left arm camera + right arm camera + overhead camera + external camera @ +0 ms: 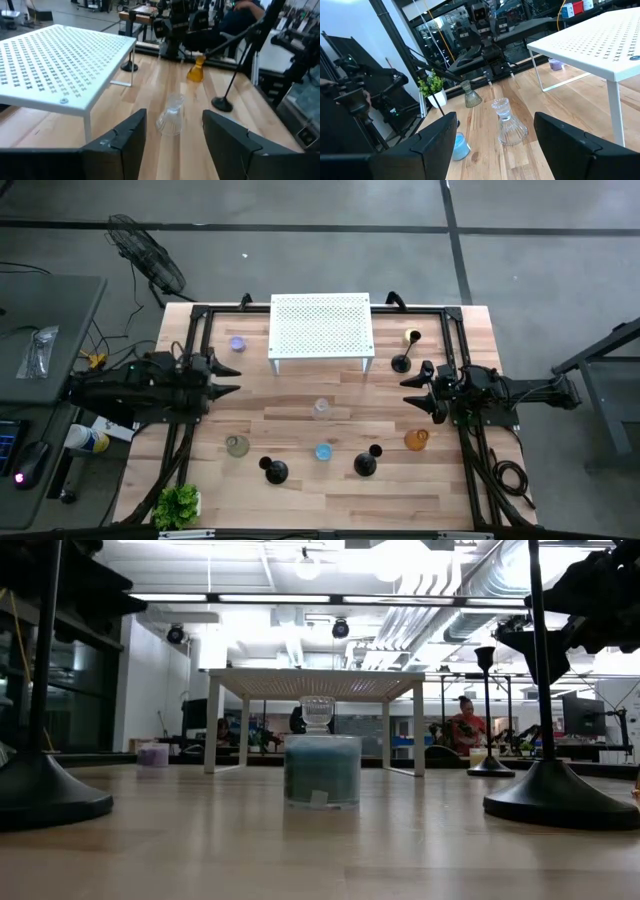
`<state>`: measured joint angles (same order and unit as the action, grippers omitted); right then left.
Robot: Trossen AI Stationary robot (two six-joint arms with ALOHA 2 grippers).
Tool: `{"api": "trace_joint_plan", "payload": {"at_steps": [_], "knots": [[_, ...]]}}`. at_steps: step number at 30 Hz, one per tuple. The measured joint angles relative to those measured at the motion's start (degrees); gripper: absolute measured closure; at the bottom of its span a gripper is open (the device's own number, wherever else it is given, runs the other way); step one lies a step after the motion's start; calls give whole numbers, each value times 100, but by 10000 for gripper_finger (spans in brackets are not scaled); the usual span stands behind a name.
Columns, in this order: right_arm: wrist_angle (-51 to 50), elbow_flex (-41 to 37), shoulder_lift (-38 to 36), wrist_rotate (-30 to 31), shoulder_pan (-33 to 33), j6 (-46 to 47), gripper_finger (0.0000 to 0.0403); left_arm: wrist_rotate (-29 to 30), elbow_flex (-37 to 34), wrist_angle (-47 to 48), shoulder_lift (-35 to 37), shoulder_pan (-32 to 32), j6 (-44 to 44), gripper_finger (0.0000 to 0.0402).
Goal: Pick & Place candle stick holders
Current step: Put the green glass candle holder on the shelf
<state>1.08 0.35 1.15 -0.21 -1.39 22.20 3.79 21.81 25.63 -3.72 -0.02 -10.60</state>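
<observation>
Three black holders stand on their round bases: one by the stand's right leg (pixel 401 363) and two near the front (pixel 275 471) (pixel 366 464). Glass cups stand on the table: clear (pixel 321 408) in the middle, blue (pixel 323 451), greenish (pixel 236 445), amber (pixel 416 439), purple (pixel 237 344) and yellow (pixel 412 336). My left gripper (pixel 232 378) is open at the left and faces the clear cup (pixel 171 119). My right gripper (pixel 408 393) is open at the right and also faces the clear cup (pixel 509 125). Both are empty.
A white perforated stand (pixel 321 325) stands at the far middle of the table. A small green plant (pixel 178 503) sits at the near left corner. Black frame rails run along the left and right table sides. People show in the room beyond.
</observation>
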Motion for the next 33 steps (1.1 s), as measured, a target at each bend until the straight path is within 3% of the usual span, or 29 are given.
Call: {"api": "trace_joint_plan", "payload": {"at_steps": [9,18,33], "knots": [[9,1,2,2,1,0,143,-238,713,363,-599,1,-2163,233],[22,1,2,2,0,0,143,-1295,1551,1211,-1899,-2,-3727,267],[33,1,2,2,0,0,143,-1848,3161,4230,-4262,-2,-5220,297]]}}
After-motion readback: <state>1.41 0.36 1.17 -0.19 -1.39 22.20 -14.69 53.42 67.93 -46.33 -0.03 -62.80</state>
